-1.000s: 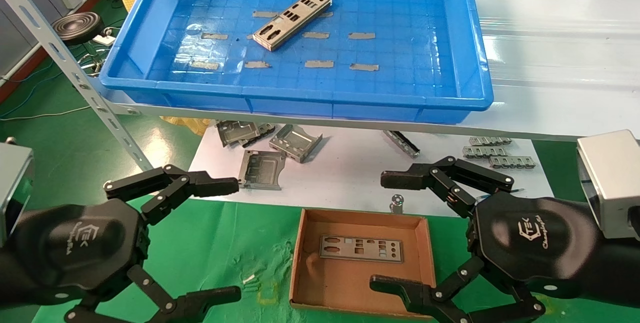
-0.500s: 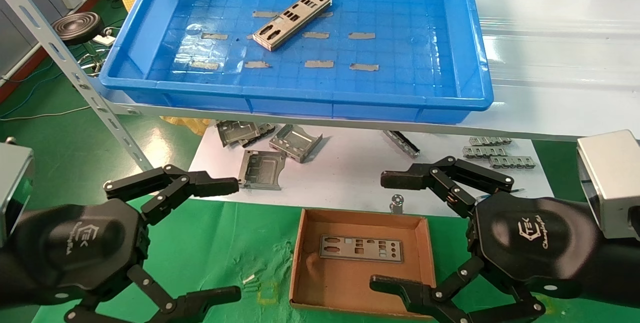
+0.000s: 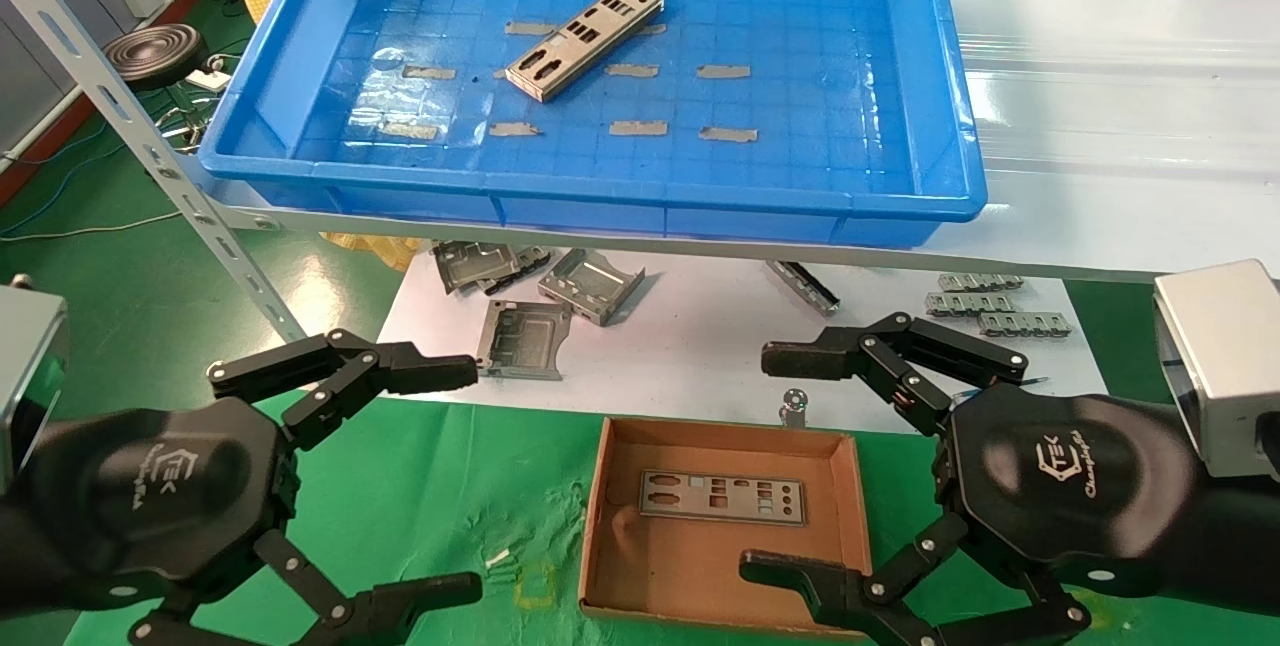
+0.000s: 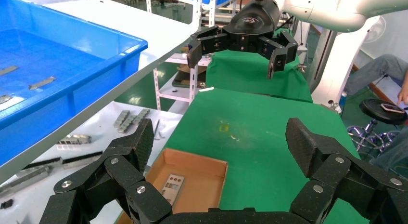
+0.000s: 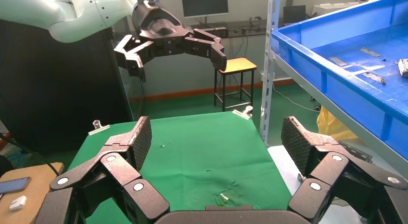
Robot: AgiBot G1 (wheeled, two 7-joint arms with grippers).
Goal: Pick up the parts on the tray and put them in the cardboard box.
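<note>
Both grippers, left [image 3: 440, 476] and right [image 3: 790, 461], spread wide, holding nothing, flanking box [image 3: 600, 516].
Box front wall cut off by right fingers; silver punched plate [image 3: 722, 498] flat inside, another [image 3: 585, 39] angled in tray [image 3: 590, 196].

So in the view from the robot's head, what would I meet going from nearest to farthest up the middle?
cardboard box holding one flat plate → white sheet strewn with grey brackets → blue tray with one plate lying in it. The open left gripper and open right gripper flank the box.
</note>
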